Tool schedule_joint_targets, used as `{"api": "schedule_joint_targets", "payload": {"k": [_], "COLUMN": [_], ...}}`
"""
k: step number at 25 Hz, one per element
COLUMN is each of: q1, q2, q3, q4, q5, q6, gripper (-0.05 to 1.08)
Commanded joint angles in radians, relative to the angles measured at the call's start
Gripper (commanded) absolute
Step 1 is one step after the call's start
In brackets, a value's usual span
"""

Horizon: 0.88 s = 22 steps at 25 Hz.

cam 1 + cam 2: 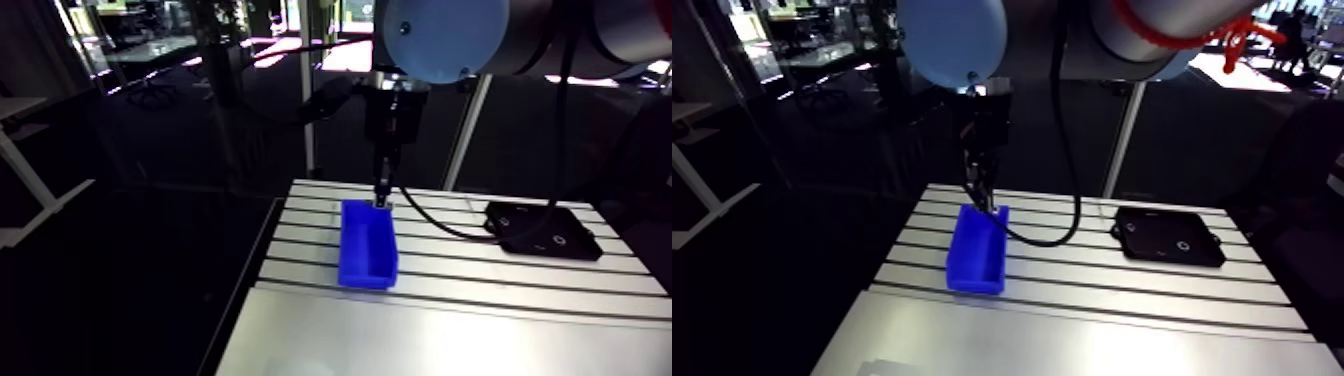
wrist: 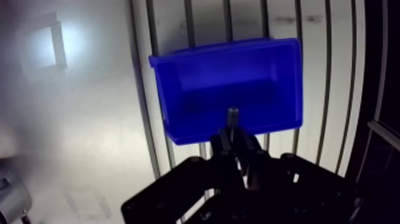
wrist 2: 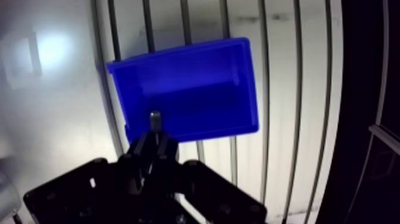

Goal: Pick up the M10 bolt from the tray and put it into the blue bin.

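I see a saturated blue bin [image 1: 367, 245], uniform inside and out. The bench [image 1: 500, 290] is pale silver, striped with parallel dark slots. The tray [image 1: 545, 232] is black with small white markings. My hand [image 2: 234, 138] is black, the bolt [image 2: 232, 114] dull grey, the joint cap [image 1: 445, 35] light blue.

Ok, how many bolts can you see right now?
1: the bolt is clamped in the end effector over the blue bin. The black tray is too dark to rule out others.
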Motion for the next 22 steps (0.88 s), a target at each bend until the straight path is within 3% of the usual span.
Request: {"api": "schedule_joint_targets", "payload": {"k": [1,22], "q1": [0.007,0.027], "q2": [0.041,0.155], "q3": [0.026,0.045], "q4": [-0.064,-0.172], "q5": [-0.017,-0.023], "q6": [0.001,0.021], "gripper": [1.04,1.03]}}
